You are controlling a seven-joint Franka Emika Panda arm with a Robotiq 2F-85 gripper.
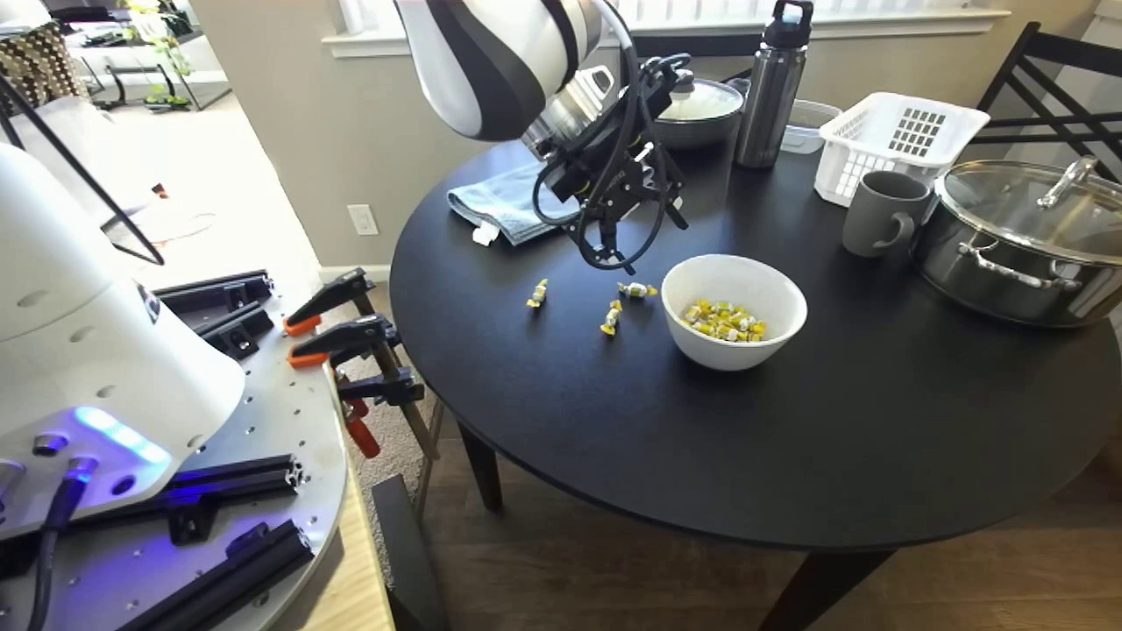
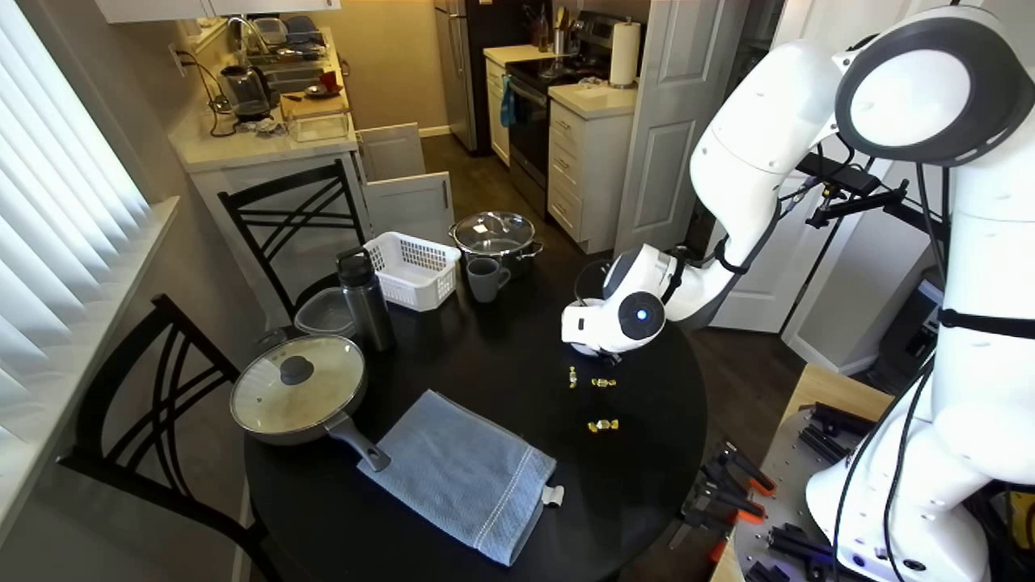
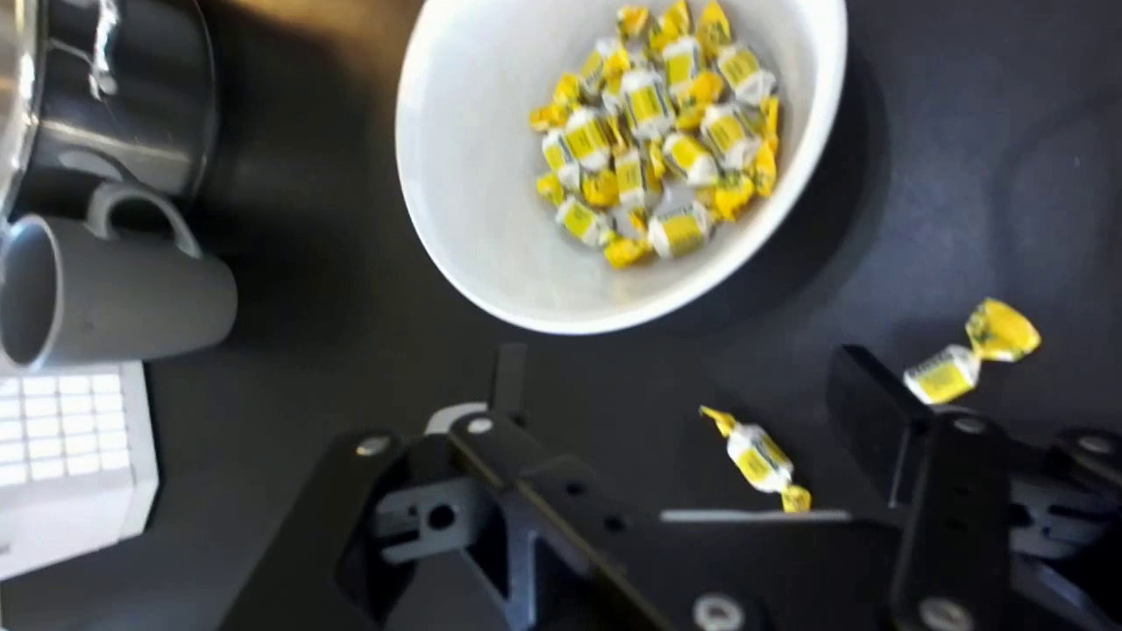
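My gripper (image 3: 688,386) stands wide open above the dark table, nothing between its fingers. In the wrist view a wrapped yellow-and-white candy (image 3: 759,457) shows in the gap, lying on the table below. A second candy (image 3: 945,372) lies beyond the right finger. A white bowl (image 3: 473,175) holding several such candies is just ahead of the fingertips. In an exterior view the gripper (image 1: 653,244) hangs up and left of the bowl (image 1: 719,355), near loose candies (image 1: 637,290); a third candy (image 1: 538,294) lies farther left. The arm's wrist hides most of the bowl in an exterior view.
A blue cloth (image 2: 469,477) and a lidded pan (image 2: 295,396) lie on the window side of the round table. Behind the bowl stand a steel bottle (image 1: 771,105), a white basket (image 1: 855,166), a grey mug (image 1: 877,219) and a large pot (image 1: 999,272).
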